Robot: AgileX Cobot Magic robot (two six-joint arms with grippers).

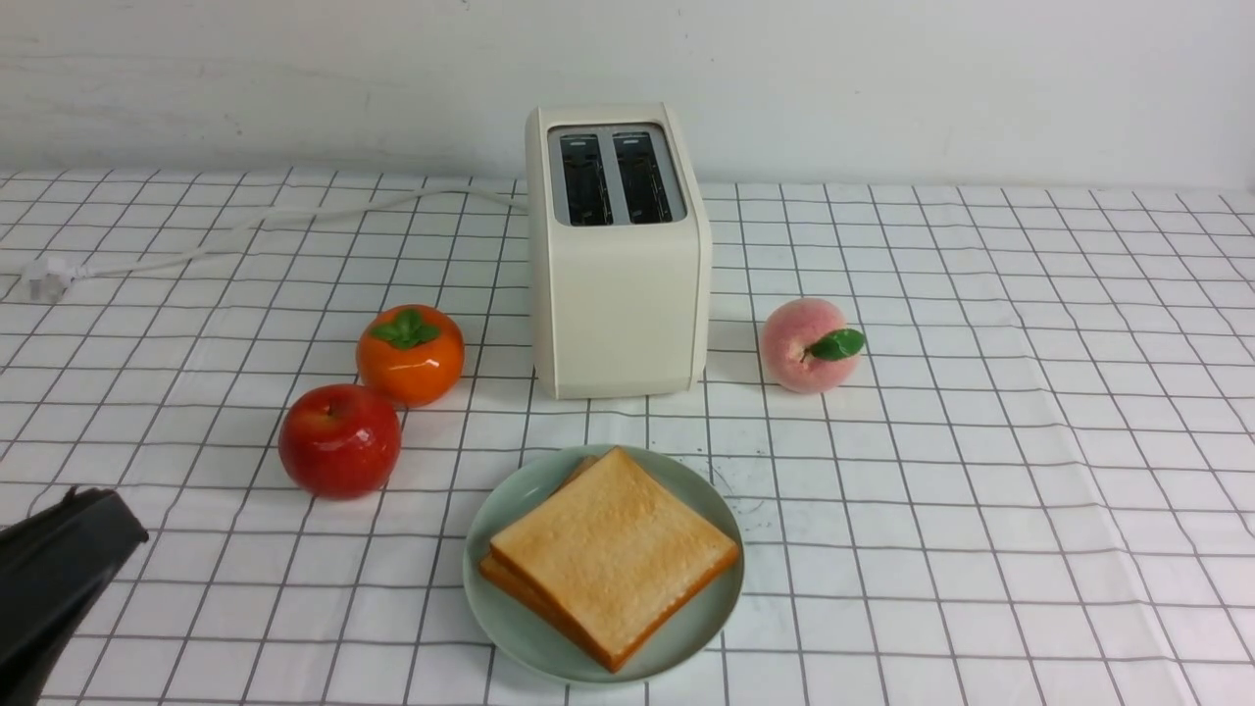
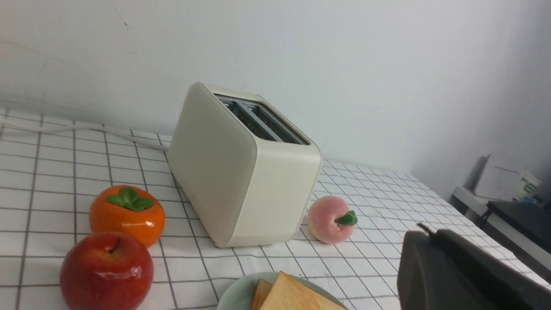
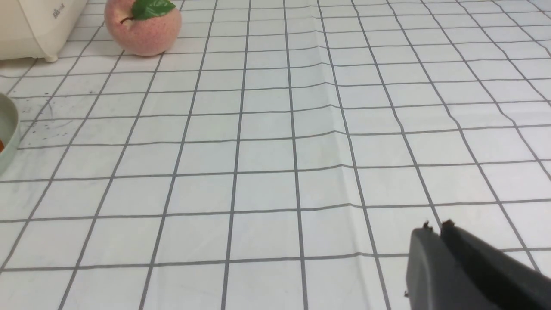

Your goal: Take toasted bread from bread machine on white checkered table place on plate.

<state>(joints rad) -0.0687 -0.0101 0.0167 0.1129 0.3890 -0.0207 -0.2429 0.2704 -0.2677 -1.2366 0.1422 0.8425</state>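
Note:
Two slices of toasted bread (image 1: 613, 551) lie stacked on the mint-green plate (image 1: 500, 608) near the front of the white checkered table (image 1: 980, 471). The cream bread machine (image 1: 620, 294) stands behind the plate with both slots empty. In the left wrist view the bread machine (image 2: 241, 172) shows, with the plate's rim (image 2: 236, 297) and a toast corner (image 2: 292, 297). My left gripper (image 1: 93, 510) is shut and empty at the front left, to the left of the plate; it also shows in the left wrist view (image 2: 424, 232). My right gripper (image 3: 437, 226) is shut and empty above bare cloth, out of the front view.
A red apple (image 1: 339, 439) and an orange persimmon (image 1: 410, 354) sit left of the bread machine, and a pink peach (image 1: 809, 345) sits to its right. The white power cord (image 1: 245, 230) runs left to its plug (image 1: 44, 277). A wall stands behind the table.

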